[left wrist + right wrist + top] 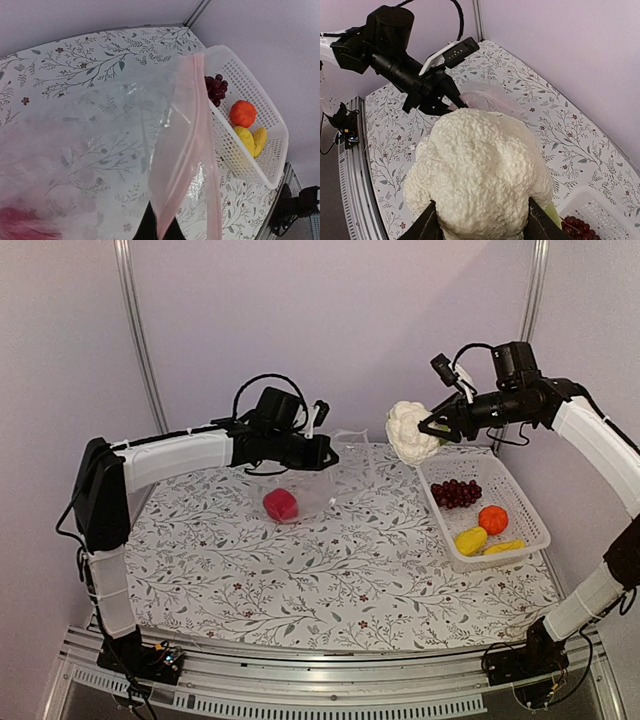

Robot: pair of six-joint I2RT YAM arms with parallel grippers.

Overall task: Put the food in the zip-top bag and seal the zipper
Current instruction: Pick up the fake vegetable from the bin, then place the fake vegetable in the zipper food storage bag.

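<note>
My right gripper (pixel 432 427) is shut on the white cauliflower (pixel 411 432), held in the air just left of the basket; it fills the right wrist view (pixel 477 175). My left gripper (pixel 326 451) is shut on the pinkish zipper edge (pixel 182 150) of the transparent zip-top bag (pixel 320 480), holding its mouth up. The red pepper (pixel 281 505) lies inside the bag. The grape bunch (pixel 456 492), orange piece (pixel 493 519), yellow lemon-like piece (pixel 471 539) and banana (pixel 503 546) lie in the basket.
The white mesh basket (pixel 532 510) stands at the right of the flowered tablecloth, also in the left wrist view (pixel 260 100). Pale lavender walls and metal posts close the back and sides. The table's metal front rail runs along the near edge.
</note>
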